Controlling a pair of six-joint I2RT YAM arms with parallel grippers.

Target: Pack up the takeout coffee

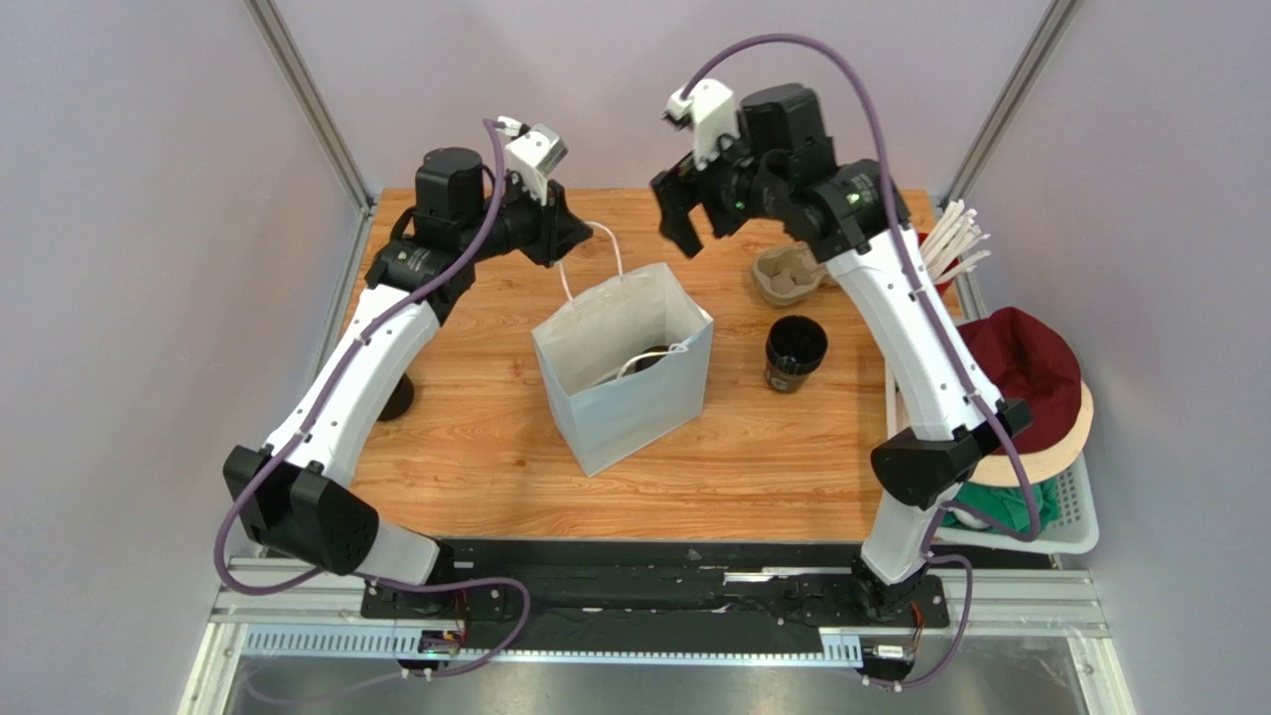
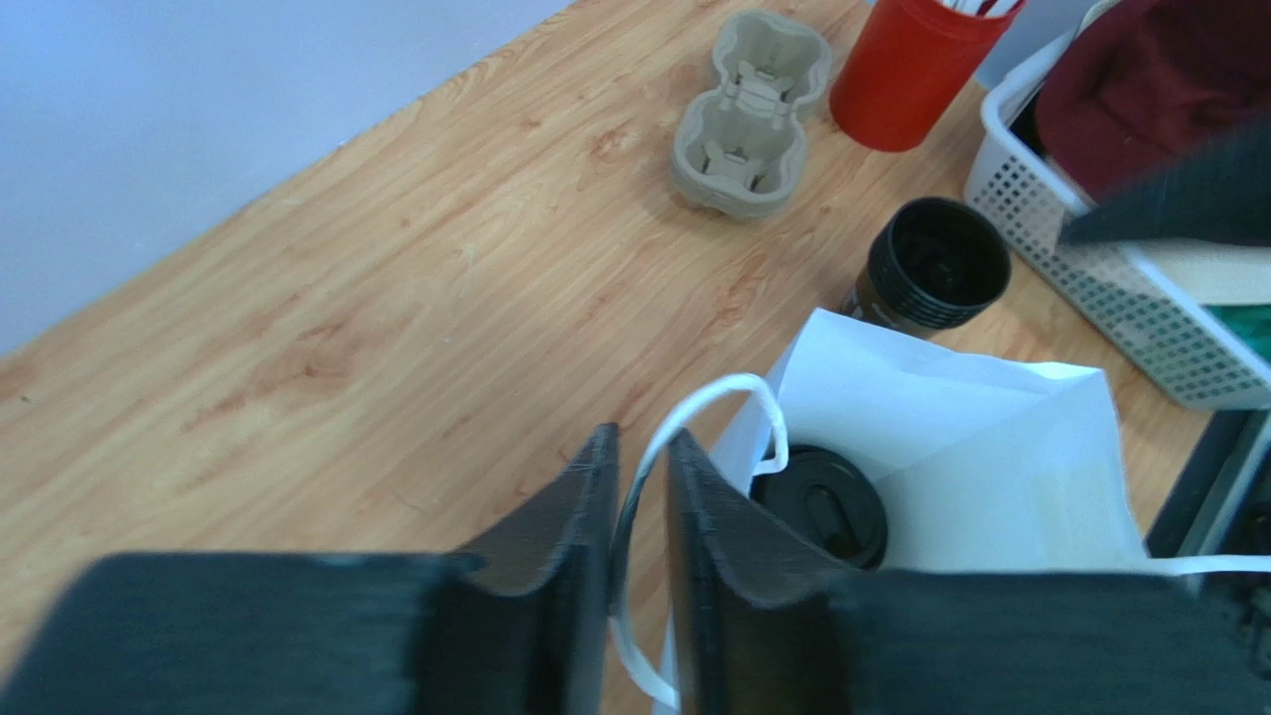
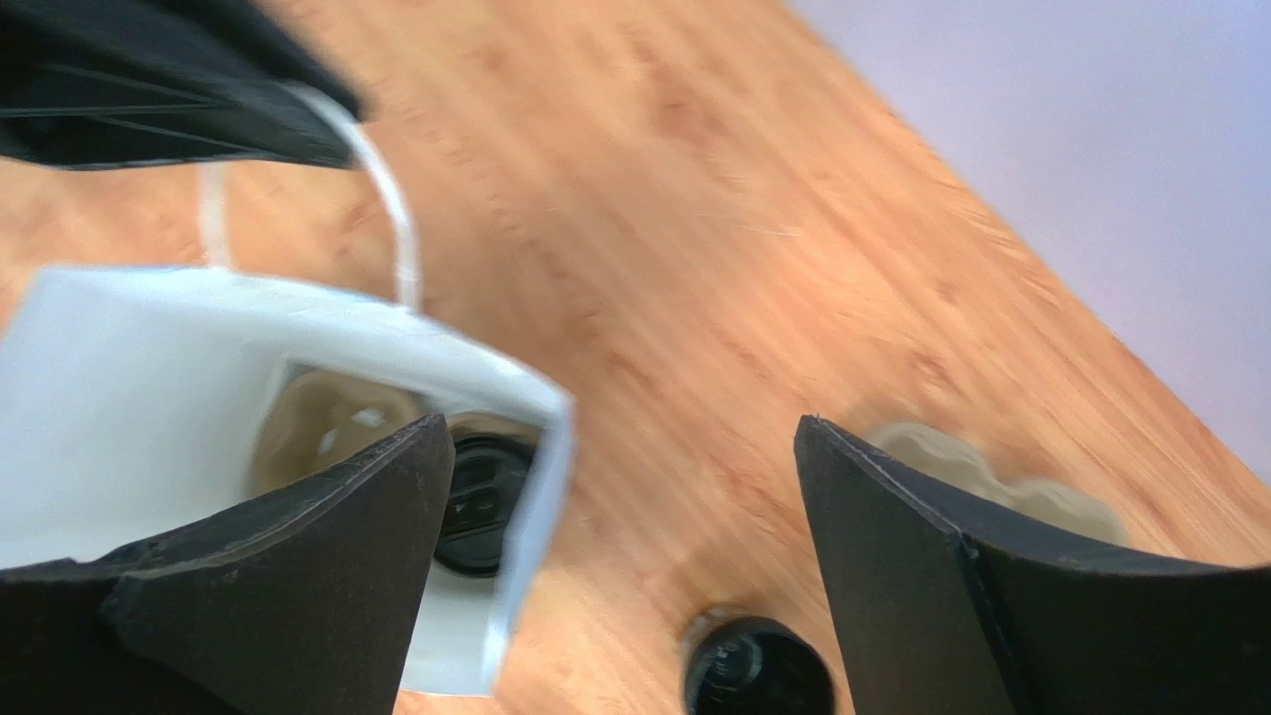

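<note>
A white paper bag [image 1: 619, 365] stands open mid-table. Inside it sits a black lidded coffee cup [image 2: 821, 499], also visible at the bag's bottom in the right wrist view [image 3: 481, 507]. A second black cup [image 1: 795, 350], lidless, stands on the wood right of the bag. My left gripper [image 2: 639, 437] is at the bag's far left rim. Its jaws are drawn close around the white handle loop [image 2: 716, 402], and a thin gap shows beside the cord. My right gripper [image 3: 624, 432] hangs wide open and empty above the bag's far right edge.
A brown pulp cup carrier [image 1: 786, 273] lies at the back right. Beside it is a red cup of white straws [image 2: 903, 67]. A white basket [image 1: 1067, 522] holding a dark red cap sits over the table's right edge. A black round object [image 1: 397, 399] sits left, under my left arm.
</note>
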